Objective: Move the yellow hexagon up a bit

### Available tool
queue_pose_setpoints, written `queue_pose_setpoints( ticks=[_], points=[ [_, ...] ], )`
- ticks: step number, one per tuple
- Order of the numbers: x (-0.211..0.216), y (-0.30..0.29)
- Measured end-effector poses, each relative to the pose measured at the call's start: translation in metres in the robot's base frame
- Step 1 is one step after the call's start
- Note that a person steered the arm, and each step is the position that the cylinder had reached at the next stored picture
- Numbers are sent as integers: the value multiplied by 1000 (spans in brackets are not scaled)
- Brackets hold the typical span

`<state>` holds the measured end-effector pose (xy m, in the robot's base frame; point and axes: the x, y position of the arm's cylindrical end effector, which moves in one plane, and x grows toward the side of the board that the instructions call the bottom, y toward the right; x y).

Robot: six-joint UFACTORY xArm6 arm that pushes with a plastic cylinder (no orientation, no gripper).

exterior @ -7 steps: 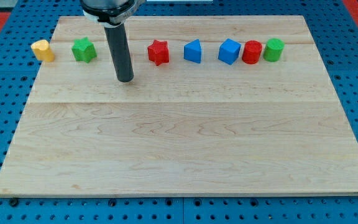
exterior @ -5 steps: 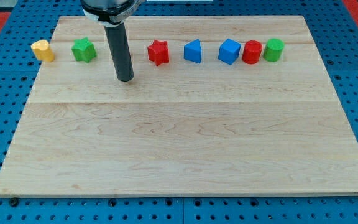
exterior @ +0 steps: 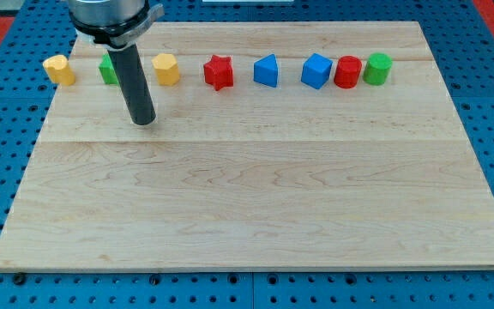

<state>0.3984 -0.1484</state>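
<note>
One dark rod stands upright over the worktop (exterior: 247, 206), and my tip (exterior: 144, 121) rests on the wood, nearer than the far row and touching no block. This tool is a plain rod holding nothing. The yellow hexagon (exterior: 166, 69) sits just right of the rod, apart from it. A green block (exterior: 105, 68) peeks out behind the rod; another yellow block (exterior: 57, 69) lies far left, the red star (exterior: 218, 71) to the right.
</note>
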Motion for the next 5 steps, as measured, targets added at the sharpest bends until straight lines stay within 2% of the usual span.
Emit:
queue_pose_setpoints(
  ticks=[2, 4, 5],
  points=[
    [-48, 9],
    [-113, 21],
    [-75, 25]
  ],
)
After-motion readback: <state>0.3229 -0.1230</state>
